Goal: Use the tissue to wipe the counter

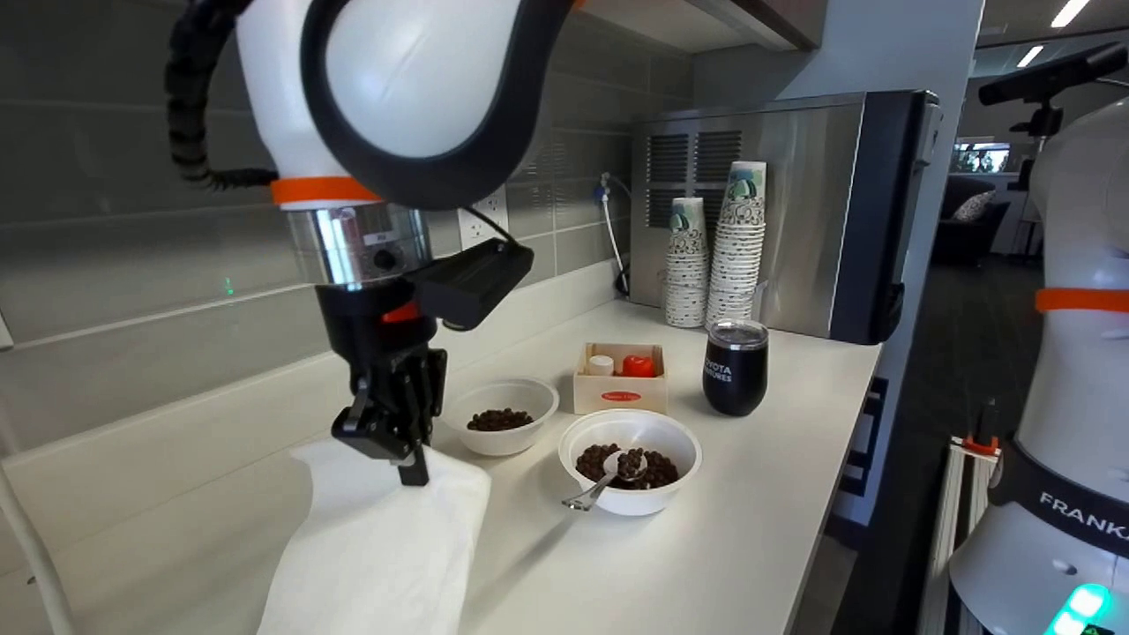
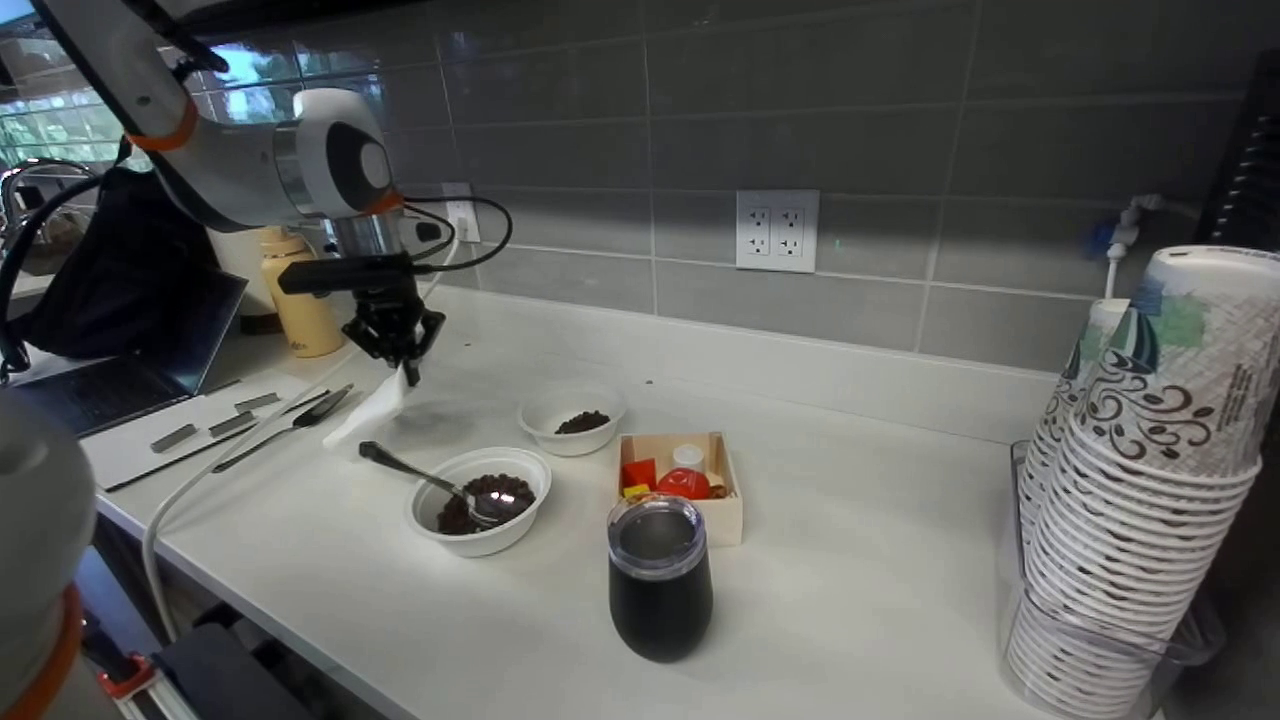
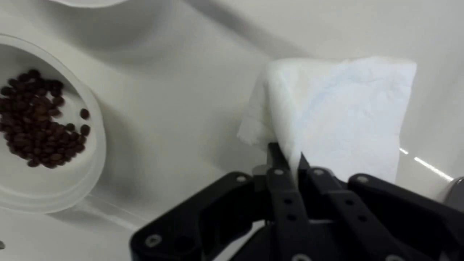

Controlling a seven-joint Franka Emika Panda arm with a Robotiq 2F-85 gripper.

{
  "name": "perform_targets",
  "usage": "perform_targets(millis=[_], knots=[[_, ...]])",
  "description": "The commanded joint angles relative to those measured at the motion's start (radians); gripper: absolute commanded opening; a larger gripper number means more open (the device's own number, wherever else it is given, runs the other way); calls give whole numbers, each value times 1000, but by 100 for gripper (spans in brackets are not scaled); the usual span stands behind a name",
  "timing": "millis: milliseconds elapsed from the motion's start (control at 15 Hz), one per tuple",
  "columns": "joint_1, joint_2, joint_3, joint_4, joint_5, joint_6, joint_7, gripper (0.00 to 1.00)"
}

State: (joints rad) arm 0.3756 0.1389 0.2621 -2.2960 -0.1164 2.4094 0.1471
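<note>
Tissue (image 3: 351, 116) is held over counter (image 2: 850, 590), near bowl (image 1: 516, 445); fold is pinched by gripper (image 3: 289, 154), fingers (image 1: 413, 469) being pressed together on it; rest is left loose, probably for wider wiping; contact with counter cannot be told; counter is white, backed by grey tiled wall (image 2: 550, 155); paper cups (image 1: 737, 247) are stacked near metal machine (image 1: 816, 198).

White Franka arm (image 2: 250, 170) with dark trim (image 1: 459, 176) curving round a white joint cap (image 1: 406, 79), orange bands (image 1: 326, 190), a silver wrist collar (image 1: 353, 240) and a ribbed black hose (image 1: 187, 115). Thin black cables (image 2: 508, 222) loop near a bar-shaped camera (image 1: 476, 278). The black gripper (image 3: 289, 156) is studded with round grey screw heads (image 3: 153, 240). Beyond the front edge of the counter (image 1: 741, 511), the white base (image 1: 1019, 569) wears a black "FRANKA" band (image 1: 1054, 516) and a turquoise light (image 1: 1083, 604).
</note>
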Motion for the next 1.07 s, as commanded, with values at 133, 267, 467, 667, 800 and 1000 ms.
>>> perform_targets(millis=[133,267,467,667,800,1000], knots=[[-65,-357,-9,-312,36,93,144,2],[-100,-463,-34,-387,82,96,135,2],[-156,-619,-100,-475,146,78,104,2],[-237,-771,-175,-523,166,32,100,2],[-314,-816,-215,-463,151,-30,109,2],[-443,-924,-282,-446,134,-92,112,2]])
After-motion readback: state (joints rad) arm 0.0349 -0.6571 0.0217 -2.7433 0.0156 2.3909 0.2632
